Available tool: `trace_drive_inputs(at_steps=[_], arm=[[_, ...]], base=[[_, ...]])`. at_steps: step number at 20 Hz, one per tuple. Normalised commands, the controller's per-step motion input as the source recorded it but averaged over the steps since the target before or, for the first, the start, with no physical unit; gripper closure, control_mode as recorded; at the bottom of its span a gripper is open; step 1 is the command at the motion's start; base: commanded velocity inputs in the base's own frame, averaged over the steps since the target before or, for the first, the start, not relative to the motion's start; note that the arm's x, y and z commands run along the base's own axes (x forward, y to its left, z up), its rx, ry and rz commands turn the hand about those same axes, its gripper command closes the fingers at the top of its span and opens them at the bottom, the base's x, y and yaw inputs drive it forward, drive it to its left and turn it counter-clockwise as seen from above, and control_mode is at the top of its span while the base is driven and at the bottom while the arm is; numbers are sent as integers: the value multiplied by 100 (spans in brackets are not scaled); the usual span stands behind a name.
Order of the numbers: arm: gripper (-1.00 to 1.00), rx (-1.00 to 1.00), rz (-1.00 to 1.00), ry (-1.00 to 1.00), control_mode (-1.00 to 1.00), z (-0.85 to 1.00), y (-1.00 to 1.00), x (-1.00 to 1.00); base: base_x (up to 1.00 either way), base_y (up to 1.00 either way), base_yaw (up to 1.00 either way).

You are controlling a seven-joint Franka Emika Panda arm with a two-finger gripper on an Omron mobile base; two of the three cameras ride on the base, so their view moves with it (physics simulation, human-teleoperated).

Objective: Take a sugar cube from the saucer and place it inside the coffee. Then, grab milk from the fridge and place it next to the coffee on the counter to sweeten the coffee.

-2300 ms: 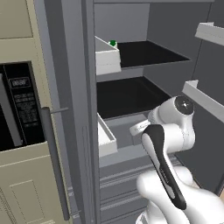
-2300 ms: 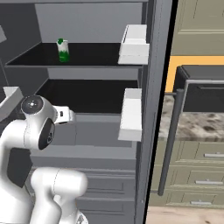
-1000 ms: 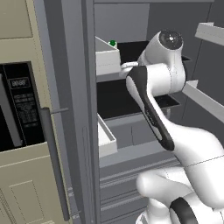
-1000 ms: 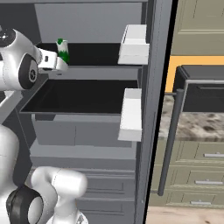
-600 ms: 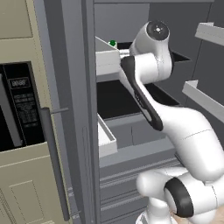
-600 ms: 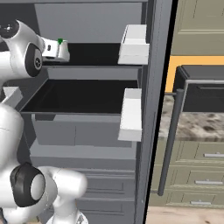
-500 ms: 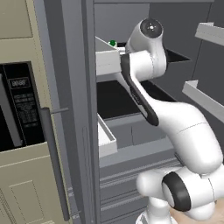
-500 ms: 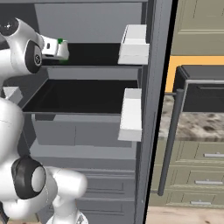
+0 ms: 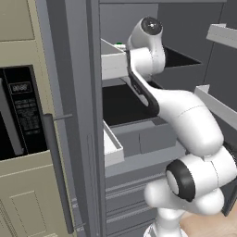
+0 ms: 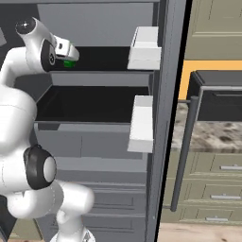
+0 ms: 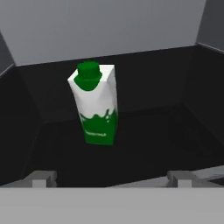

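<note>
The milk (image 11: 95,103), a white carton with a green cap and green base, stands upright on the fridge's dark upper shelf (image 11: 144,140). My gripper (image 11: 111,179) is open, level with the shelf's front edge, and the carton stands a short way ahead, slightly left of centre, untouched. In the right base view the hand (image 10: 64,49) reaches into the fridge (image 10: 94,137), with the milk's green base (image 10: 69,63) just beyond it. Its green cap (image 9: 120,45) peeks out beside the arm in the left base view. The counter (image 10: 212,134) lies right of the fridge door. Sugar cube, saucer and coffee are out of view.
White door bins (image 10: 145,42) (image 10: 142,123) hang on the open fridge door to the right, others (image 9: 113,65) (image 9: 111,146) on the left. Grey drawers (image 9: 148,139) sit under the lower shelf. A black microwave (image 9: 21,115) is built in at the left. Olive cabinets (image 10: 212,189) stand under the counter.
The arm has swung up from the lower shelf to the upper one and moved in toward the milk. The jaws stayed open; the carton has not moved.
</note>
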Motion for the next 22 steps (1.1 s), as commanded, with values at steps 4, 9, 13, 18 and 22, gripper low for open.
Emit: trace_drive_inputs(at_steps=[4, 9, 13, 18, 22], arm=[[-100, 0, 0, 0, -100, -4, 5, 54], [-100, 0, 0, 0, -100, -10, 23, 44], [-100, 0, 0, 0, -100, -1, 9, 40], [-100, 0, 0, 0, -100, -2, 6, 40], [-100, 0, 0, -5, -100, -15, 4, 31]], base=[[0, 0, 0], [0, 0, 0], [0, 0, 0], [0, 0, 0], [0, 0, 0]])
